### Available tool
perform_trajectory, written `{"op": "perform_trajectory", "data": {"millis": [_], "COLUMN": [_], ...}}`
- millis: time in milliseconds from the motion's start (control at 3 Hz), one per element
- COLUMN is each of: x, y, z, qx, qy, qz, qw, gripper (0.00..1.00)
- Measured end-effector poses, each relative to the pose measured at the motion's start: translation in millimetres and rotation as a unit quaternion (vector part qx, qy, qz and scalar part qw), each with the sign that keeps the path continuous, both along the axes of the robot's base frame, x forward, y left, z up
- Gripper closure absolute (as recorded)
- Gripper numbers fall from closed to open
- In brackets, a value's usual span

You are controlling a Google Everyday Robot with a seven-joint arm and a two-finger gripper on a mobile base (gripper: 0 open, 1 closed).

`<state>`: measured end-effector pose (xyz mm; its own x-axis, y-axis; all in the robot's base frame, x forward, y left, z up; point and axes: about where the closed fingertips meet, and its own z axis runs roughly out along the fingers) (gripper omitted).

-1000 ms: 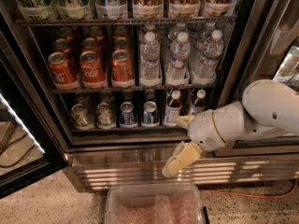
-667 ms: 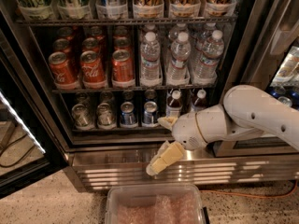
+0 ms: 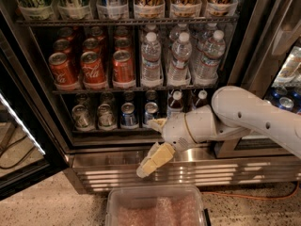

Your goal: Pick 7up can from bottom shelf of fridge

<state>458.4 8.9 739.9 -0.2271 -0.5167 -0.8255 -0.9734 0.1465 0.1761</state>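
The fridge [image 3: 244,41] stands open with wire racks. On the bottom shelf [image 3: 108,132] two silvery pale-green 7up cans [image 3: 82,117] stand at the left. Beside them are two blue-sided cans [image 3: 128,116] and two dark bottles [image 3: 175,103]. My gripper [image 3: 148,148] hangs in front of the shelf's middle, in line with the blue cans and below shelf level. It is open and empty. One tan finger [image 3: 153,160] points down-left over the ribbed steel base [image 3: 221,171]. The white arm hides the shelf's right part.
Red Coca-Cola cans [image 3: 93,69] and water bottles [image 3: 181,60] fill the rack above. A clear plastic bin [image 3: 155,206] sits on the floor below the gripper. The glass door [image 3: 19,126] stands open at the left. A neighbouring cooler [image 3: 287,74] is at the right.
The arm has swung left along the front of the bottom shelf. The gripper has moved left, towards the cans, still open and empty.
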Motion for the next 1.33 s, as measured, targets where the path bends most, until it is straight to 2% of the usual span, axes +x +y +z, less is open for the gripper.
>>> {"op": "perform_trajectory", "data": {"millis": [333,667,1000,1333], "x": [3,21,50,53], "y": [9,27,76,81], "z": [-11,-31,-43,-48], "qx": [0.021,0.045,0.062,0.063], "qy": [0.004,0.006,-0.021,-0.025], "qz": [-0.005,-0.014,-0.031,-0.030], "qw": [0.9998,0.9989,0.9974,0.9973], "gripper": [0.00,0.00,0.00,0.00]}}
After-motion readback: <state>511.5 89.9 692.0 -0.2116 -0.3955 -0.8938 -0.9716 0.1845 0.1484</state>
